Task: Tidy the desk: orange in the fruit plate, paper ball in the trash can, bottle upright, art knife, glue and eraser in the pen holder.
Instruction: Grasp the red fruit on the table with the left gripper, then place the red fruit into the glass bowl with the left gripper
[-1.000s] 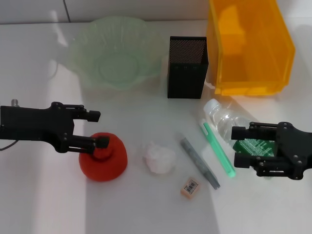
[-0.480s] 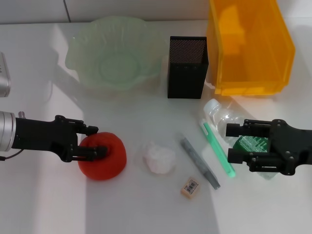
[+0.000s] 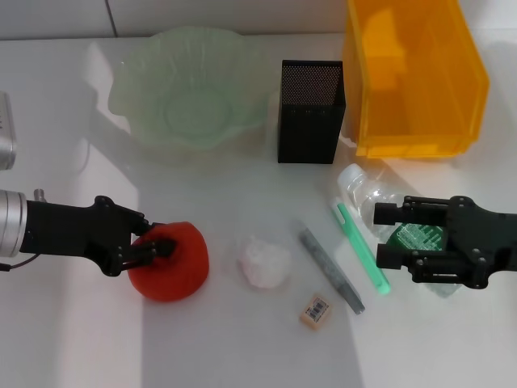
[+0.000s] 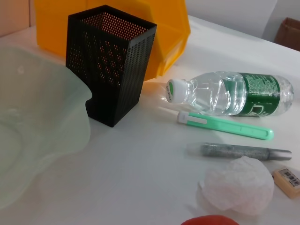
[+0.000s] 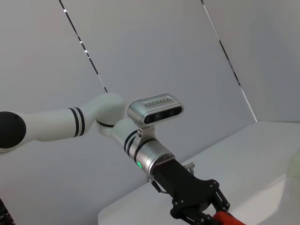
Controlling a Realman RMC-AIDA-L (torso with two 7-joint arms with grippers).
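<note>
1. The bumpy red-orange orange [image 3: 170, 262] sits on the white desk [image 3: 242, 347], well short of the ruffled pale green fruit plate [image 3: 190, 87]; the black left gripper [image 3: 157, 245] is closed on its near side
2. That off-centre grip might let it roll free
3. The black right gripper [image 3: 389, 235] hovers wide apart over the lying clear plastic bottle [image 3: 388, 217], partly hiding it

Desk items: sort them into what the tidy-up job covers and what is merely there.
Job:
orange, in left pincer
fruit plate
paper ball
trash can
bottle, lying down, under right pincer
green art knife
grey glue stick
eraser
pen holder

Merely there:
Nothing else visible on the desk.
</note>
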